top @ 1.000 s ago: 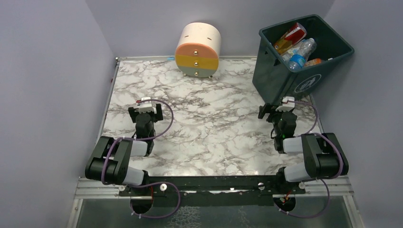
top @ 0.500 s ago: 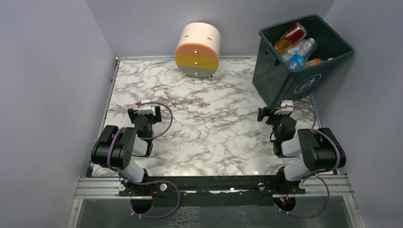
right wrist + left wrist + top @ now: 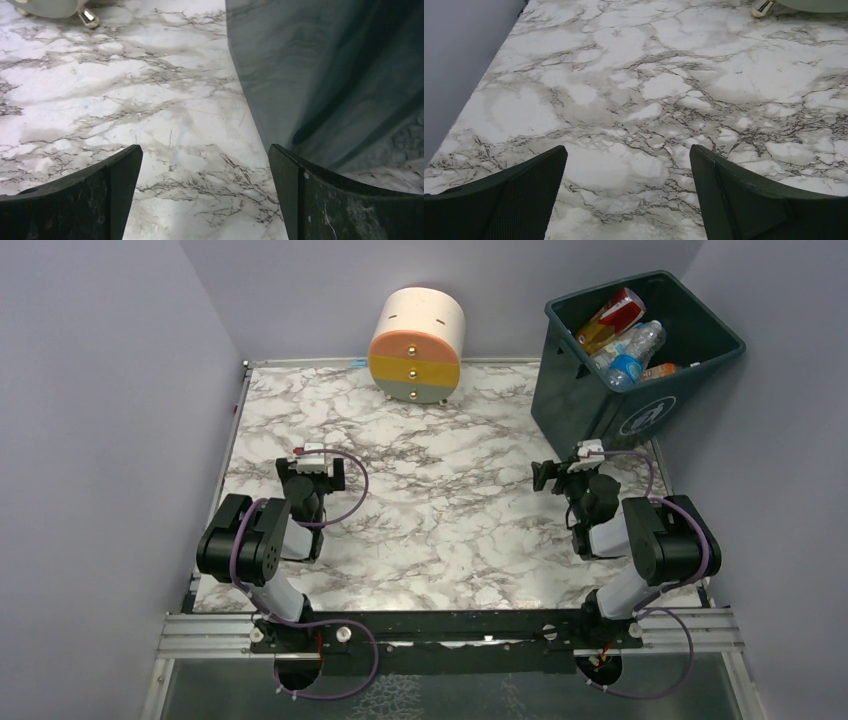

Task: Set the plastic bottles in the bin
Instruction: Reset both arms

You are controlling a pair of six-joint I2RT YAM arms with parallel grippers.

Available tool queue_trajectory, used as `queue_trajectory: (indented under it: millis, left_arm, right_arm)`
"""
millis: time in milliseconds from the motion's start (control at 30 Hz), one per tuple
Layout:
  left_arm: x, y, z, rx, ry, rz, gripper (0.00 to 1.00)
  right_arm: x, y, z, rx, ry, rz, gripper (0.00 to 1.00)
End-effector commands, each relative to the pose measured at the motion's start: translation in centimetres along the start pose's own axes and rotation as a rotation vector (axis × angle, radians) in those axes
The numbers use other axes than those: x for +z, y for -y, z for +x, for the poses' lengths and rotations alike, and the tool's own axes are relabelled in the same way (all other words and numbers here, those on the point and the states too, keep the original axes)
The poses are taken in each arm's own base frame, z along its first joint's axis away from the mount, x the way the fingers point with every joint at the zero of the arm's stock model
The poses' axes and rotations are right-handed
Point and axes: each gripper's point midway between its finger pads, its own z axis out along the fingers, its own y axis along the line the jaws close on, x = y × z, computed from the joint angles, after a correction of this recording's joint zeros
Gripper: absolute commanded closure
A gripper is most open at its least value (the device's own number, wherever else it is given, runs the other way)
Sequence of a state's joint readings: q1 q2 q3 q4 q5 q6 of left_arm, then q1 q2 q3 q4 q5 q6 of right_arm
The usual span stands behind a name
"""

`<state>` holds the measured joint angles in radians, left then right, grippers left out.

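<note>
The small plastic bottles [image 3: 625,345], one red-labelled, one clear with a blue cap, one orange, lie heaped inside the large dark green tapered plastic bin [image 3: 590,410], which stands at the far right corner of the surface, its white litter symbol facing the near edge. The right end effector [image 3: 570,468] hangs low just in front of the bin's near wall, fingers spread wide with nothing between them. In the right wrist view, that green wall [image 3: 340,75] fills the upper right, close ahead of the right-hand finger. The right arm is folded tight, elbow drawn back toward its base and forearm pointing away from the near edge. The left arm is folded the same way on the other side. The left end effector [image 3: 311,468] is also spread wide and holds nothing, and bare marble shows between its fingers in the left wrist view. It sits near the surface's left edge, beside the left wall. The white, grey-veined marble-patterned surface [image 3: 440,500] stretches between the two arms and up to a round cream, orange and grey drawer unit [image 3: 417,345] at the back edge. Pale lilac walls close in the left, back and right sides, and a metal rail [image 3: 450,635] carrying the arm bases runs along the near edge.
</note>
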<state>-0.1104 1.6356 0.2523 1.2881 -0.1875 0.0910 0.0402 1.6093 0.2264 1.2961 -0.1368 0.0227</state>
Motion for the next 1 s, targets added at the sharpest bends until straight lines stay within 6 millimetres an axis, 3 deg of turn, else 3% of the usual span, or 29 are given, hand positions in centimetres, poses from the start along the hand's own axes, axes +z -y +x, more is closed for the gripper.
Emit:
queue_trajectory:
  millis: [0,967]
  left_arm:
    - [0.22,0.28,0.04,0.002,-0.002,0.024,0.01]
    - [0.30,0.32,0.10,0.001,-0.007,0.028,0.01]
  right_arm:
    - [0.54,-1.51,0.31,-0.043,-0.029,-0.096,0.00]
    - [0.50,-1.56,0.23,-0.042,-0.021,-0.098,0.01]
